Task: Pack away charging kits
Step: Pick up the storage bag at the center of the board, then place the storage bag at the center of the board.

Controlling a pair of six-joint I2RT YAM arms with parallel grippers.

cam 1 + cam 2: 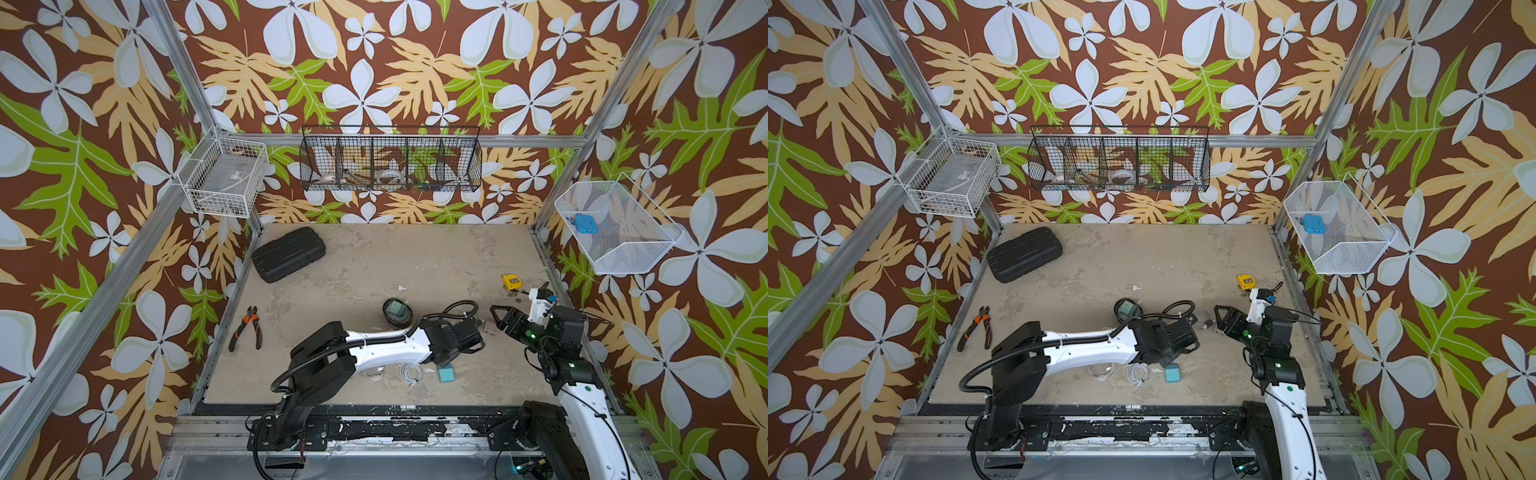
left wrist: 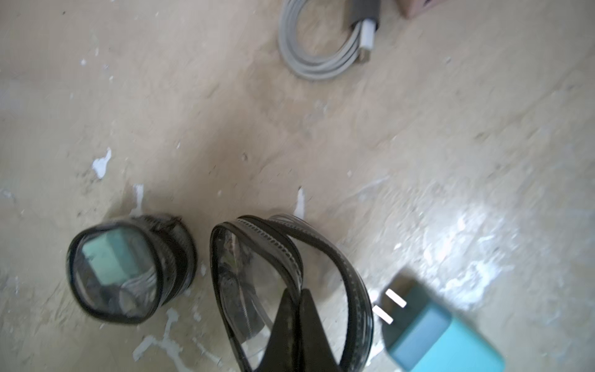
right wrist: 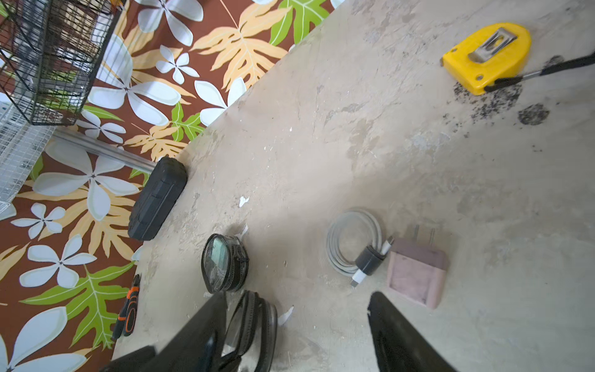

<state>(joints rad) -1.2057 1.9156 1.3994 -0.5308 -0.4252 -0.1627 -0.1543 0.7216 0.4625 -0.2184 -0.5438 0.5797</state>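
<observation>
Left gripper (image 2: 294, 298), jaws clamped on zip rim of seemingly empty black-rimmed pouch (image 2: 325, 257), right of table (image 1: 374, 257) centre; teal plug (image 2: 434, 335) just beside it. Right gripper (image 3: 297, 296) spread wide, empty, near pink plug (image 3: 415, 273) w/ coiled cable (image 3: 351, 244). Packed pouch (image 2: 174, 257) holds mint plug (image 2: 106, 254). Step: propping pouch open. Next prob. needs right gripper to lift plug or cable into mouth w/o dragging pouch. No legible writing; tape measure (image 1: 512, 281) label too small.

My left wrist view is motion-blurred, the teal plug (image 2: 441, 338) soft, glare whitening the desk (image 2: 470, 254) beside it.
</observation>
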